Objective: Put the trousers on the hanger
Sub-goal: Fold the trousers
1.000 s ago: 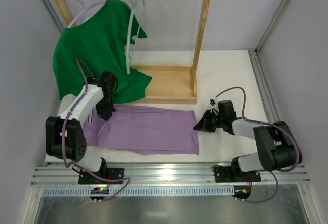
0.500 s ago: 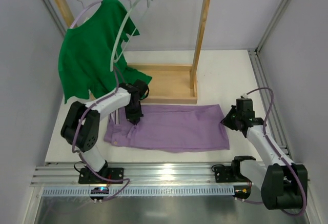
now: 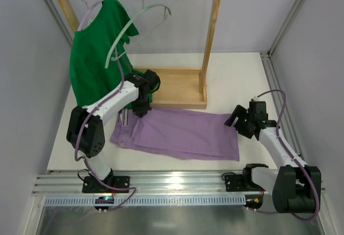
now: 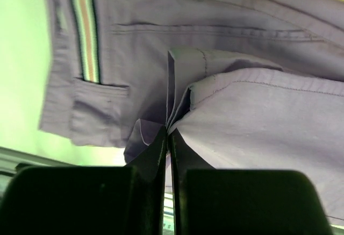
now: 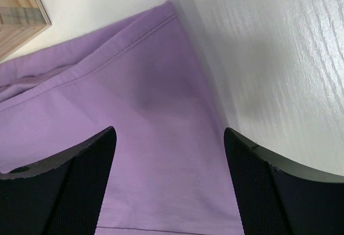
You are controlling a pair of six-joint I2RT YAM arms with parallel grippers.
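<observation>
Trousers (image 3: 183,134): flat on desk (image 3: 236,79) in front of rack (image 3: 210,41), waist end to the left, barely shifted since half a second ago.
Left end effector (image 3: 141,112): closed tight, pinching a fold near the striped waistband (image 4: 85,30).
Right end effector (image 5: 167,138): spread wide over the hem corner, holding nothing.
Hanger (image 3: 137,26): hooked on rack, swung higher and further right than before, beside shirt (image 3: 88,68).
</observation>
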